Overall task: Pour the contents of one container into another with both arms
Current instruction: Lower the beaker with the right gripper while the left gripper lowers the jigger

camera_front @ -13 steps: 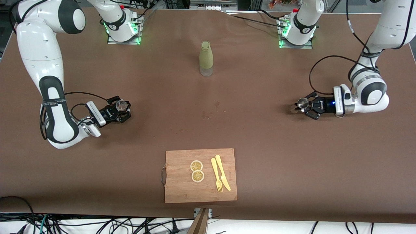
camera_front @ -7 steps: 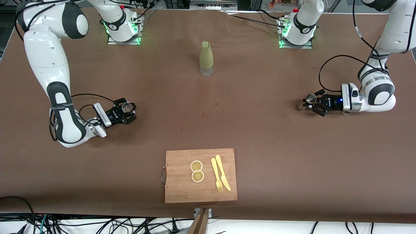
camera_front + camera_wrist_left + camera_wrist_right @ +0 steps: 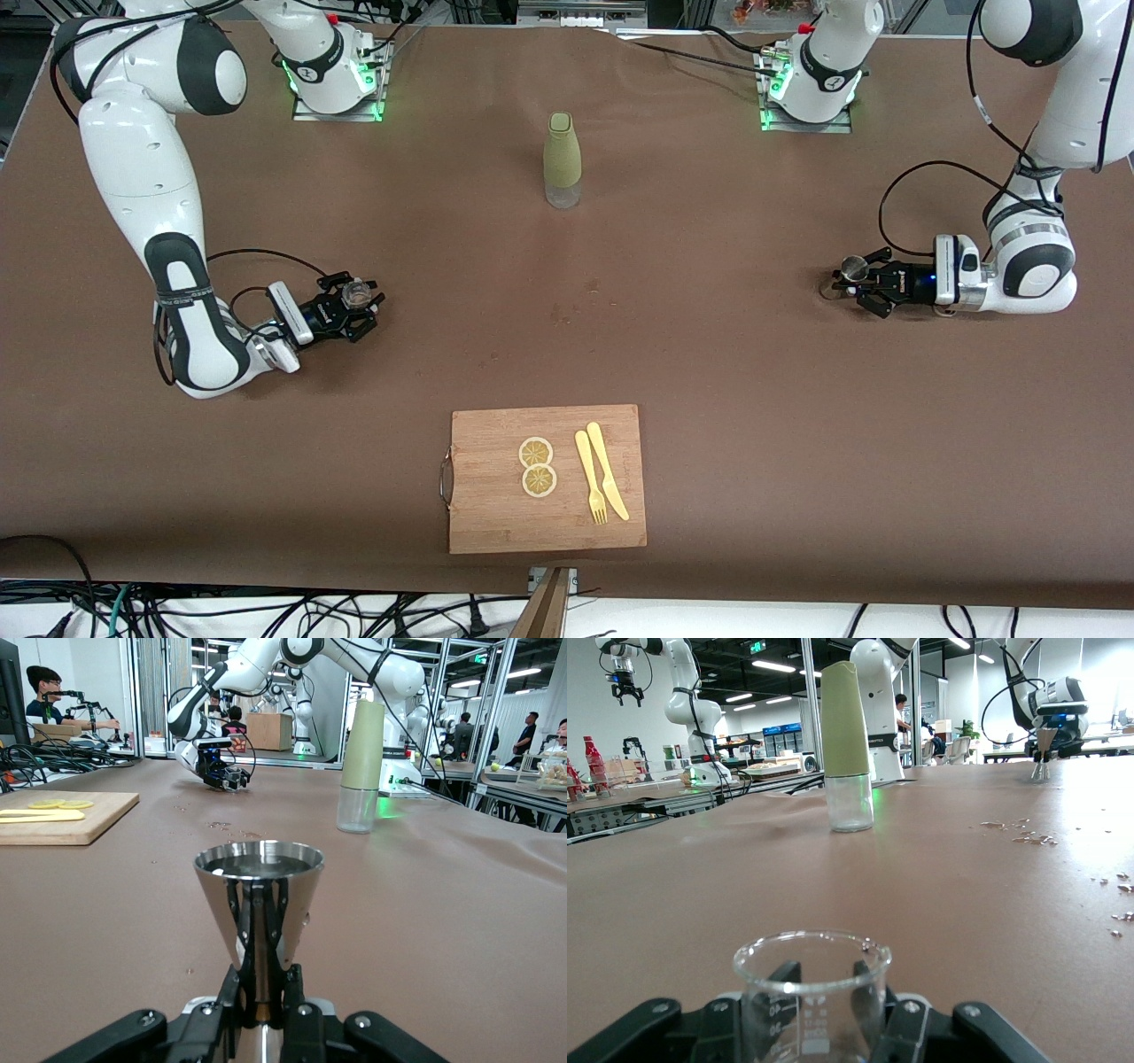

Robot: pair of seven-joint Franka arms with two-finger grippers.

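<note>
A clear glass beaker (image 3: pixel 356 291) (image 3: pixel 812 992) stands upright on the brown table toward the right arm's end. My right gripper (image 3: pixel 353 306) (image 3: pixel 824 1010) sits low around it. Toward the left arm's end, a steel cone-shaped jigger (image 3: pixel 854 265) (image 3: pixel 258 890) is upright, and my left gripper (image 3: pixel 855 283) (image 3: pixel 258 988) is shut on its narrow waist, low over the table. I cannot tell whether the jigger's base touches the table.
A green bottle with a clear base (image 3: pixel 563 159) (image 3: pixel 361 762) (image 3: pixel 845 744) stands mid-table near the bases. A wooden cutting board (image 3: pixel 496 523) with two lemon slices (image 3: pixel 537 466), a fork and a knife (image 3: pixel 607 470) lies at the front edge. Drops of water dot the middle.
Both arms have come down toward the table. The beaker went from tilted to upright and shifted toward the middle. The jigger moved toward the left arm's end.
</note>
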